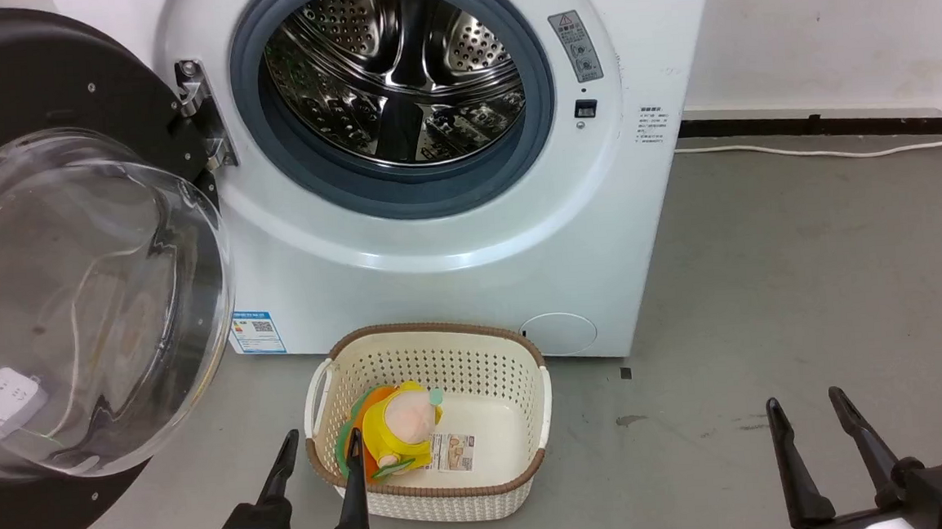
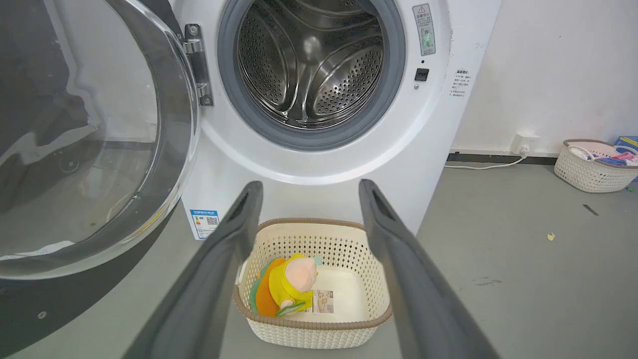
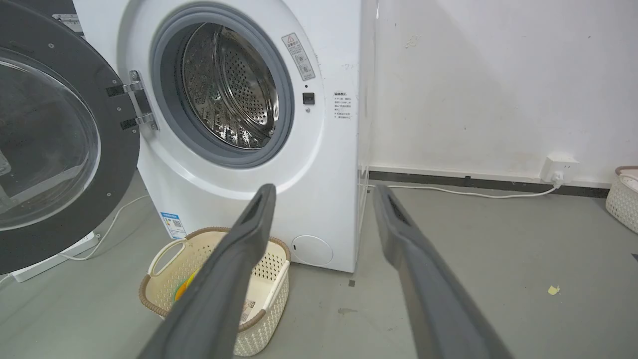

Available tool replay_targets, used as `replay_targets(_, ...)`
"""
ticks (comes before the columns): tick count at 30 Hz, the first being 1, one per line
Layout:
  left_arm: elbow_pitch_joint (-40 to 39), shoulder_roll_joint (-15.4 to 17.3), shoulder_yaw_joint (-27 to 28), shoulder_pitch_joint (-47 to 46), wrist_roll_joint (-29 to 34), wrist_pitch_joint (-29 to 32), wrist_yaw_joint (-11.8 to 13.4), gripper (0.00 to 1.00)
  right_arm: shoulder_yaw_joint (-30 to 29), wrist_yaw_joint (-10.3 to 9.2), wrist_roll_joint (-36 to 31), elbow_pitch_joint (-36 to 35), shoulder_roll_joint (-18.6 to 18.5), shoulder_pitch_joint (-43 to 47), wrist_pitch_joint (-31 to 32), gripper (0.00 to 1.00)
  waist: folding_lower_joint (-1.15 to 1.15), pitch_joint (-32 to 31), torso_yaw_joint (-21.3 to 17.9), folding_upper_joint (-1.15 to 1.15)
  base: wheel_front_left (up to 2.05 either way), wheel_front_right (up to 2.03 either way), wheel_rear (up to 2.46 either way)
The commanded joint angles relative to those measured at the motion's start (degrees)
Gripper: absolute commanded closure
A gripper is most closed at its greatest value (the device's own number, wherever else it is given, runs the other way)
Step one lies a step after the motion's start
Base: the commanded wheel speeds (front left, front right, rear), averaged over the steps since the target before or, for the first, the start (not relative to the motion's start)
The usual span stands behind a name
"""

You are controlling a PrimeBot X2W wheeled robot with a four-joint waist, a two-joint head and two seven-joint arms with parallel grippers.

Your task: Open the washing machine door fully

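Left gripper (image 1: pixel 323 433) is seen lowest in the head view, jaws apart, nothing held. It hangs by the left side of the basket (image 1: pixel 426 329); no contact is apparent. Right gripper (image 1: pixel 803 396) is also held with jaws apart and empty, above bare floor (image 1: pixel 807 277), well to the right of the basket.

Washing machine (image 1: pixel 439 275) stands at the floor's back edge, against the wall. Washing machine door (image 1: pixel 71 281) is hung on the hinge (image 1: pixel 200 109) at the left of the opening and is swung far out to the left, glass bowl and inner face turned toward the robot. Drum (image 1: pixel 394 73) is fully exposed. Neither gripper is touching the door.

Step judged: the opening swing is essentially done, with only the end of travel left to confirm. Whether the hinge stop is reached cannot be told from these views.

Next move, if travel is left:
- Left gripper to be brought to the door's free rim.
- Rim to be pushed outward along the hinge arc, with light force, until the stop is felt.
- Pressure to be put on the black ring, not on the glass bowl.
- Basket, with a plush toy (image 1: pixel 407 424) in it, sits just before the machine front and is to be cleared by the arm path.

If the stop is already reached, no further push is needed.
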Motion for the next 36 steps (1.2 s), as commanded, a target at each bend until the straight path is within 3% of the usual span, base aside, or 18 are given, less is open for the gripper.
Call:
replay_targets(1,-0.03,-0.24,0.30,-0.12,0.49,-0.31,-0.34,0.00,0.09,0.05,0.15,0.22,0.13,0.35,-0.27,0.00,0.00,0.03,0.01,0.00,0.00,0.00,0.00)
replay_targets(24,-0.50,-1.56,2.03,-0.17,2.00,-0.31,-2.63,0.00,0.13,0.05,1.03,0.56,0.13,-0.07,-0.27,0.00,0.00,0.19,0.19,0.00,0.00,0.00,0.00)
replay_targets(25,-0.27,-1.23,1.93,-0.03,1.92,0.03,-2.44,1.00,0.06,0.00,0.73,0.60,0.00,-0.01,0.02,1.00,0.00,0.20,0.18,0.00,0.00,0.00,0.00)
replay_targets(36,-0.88,-1.38,2.60,-0.11,2.57,1.13,-2.68,1.00,0.21,0.00,0.31,0.28,0.00,-0.39,1.08,1.00,0.00,0.31,0.07,0.00,0.00,0.00,0.00)
